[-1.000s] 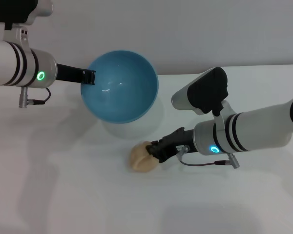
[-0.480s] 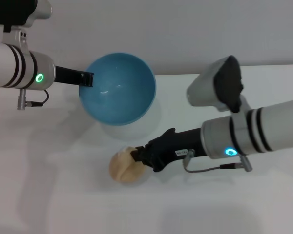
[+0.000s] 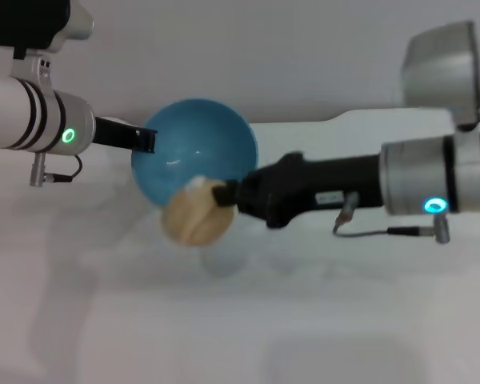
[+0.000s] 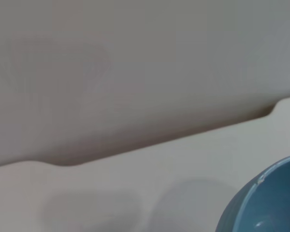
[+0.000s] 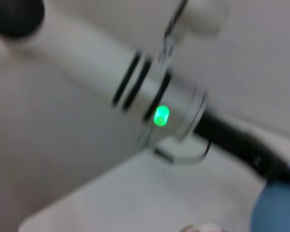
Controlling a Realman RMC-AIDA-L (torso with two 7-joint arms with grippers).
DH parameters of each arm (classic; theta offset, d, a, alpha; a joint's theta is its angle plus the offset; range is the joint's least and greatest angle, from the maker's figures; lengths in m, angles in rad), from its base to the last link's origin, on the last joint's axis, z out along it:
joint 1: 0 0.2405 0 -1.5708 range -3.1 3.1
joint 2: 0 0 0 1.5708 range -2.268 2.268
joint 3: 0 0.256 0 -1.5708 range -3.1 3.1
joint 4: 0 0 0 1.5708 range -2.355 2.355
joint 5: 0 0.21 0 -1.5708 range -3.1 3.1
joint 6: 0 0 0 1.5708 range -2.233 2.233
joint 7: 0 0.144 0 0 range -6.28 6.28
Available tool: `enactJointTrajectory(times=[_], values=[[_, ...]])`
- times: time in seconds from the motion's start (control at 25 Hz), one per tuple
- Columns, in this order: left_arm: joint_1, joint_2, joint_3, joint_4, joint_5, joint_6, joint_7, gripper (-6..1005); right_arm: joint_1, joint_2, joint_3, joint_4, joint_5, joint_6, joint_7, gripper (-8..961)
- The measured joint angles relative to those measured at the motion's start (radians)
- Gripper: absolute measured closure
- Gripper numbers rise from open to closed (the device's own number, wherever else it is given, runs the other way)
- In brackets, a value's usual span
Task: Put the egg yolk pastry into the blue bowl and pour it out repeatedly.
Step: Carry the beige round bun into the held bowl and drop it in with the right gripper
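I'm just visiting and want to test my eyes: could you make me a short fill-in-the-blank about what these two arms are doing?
1. The left gripper holds the bowl by its ____.
2. The bowl's colour is ____.
3. The right gripper carries a tan ____ above the table.
4. In the head view, that lump overlaps the bowl's ____ edge.

Missing words: rim; blue; pastry; lower

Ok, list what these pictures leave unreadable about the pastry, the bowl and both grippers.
- Head view: the egg yolk pastry covers the lower rim of the blue bowl, so touching or apart is unclear.
- Head view: the right gripper fingertips hide part of the pastry they hold.
- Head view: the left gripper meets the rim; its finger positions are too small to read.
- Left wrist view: the bowl is cut off by the frame corner.
- Right wrist view: motion blur; only the pastry's top edge shows.
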Motion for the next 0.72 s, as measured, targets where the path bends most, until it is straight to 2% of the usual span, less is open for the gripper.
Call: enactJointTrajectory(times=[0.28,0.4,0.72], values=[[-0.008,0.000,0.010,0.004,0.012,-0.095,0.000,974,-0.002,-0.004,0.100,0.014,0.010,-0.002,-0.023,953],[-0.013,0.000,0.013,0.009,0.012,-0.126,0.001,974,0.006,-0.006,0.137,0.060,0.006,-0.014,-0.040,953],[-0.028,-0.003,0.054,0.024,-0.009,-0.156,0.002,975,0.049,-0.006,0.155,0.199,0.013,-0.075,-0.088,954]])
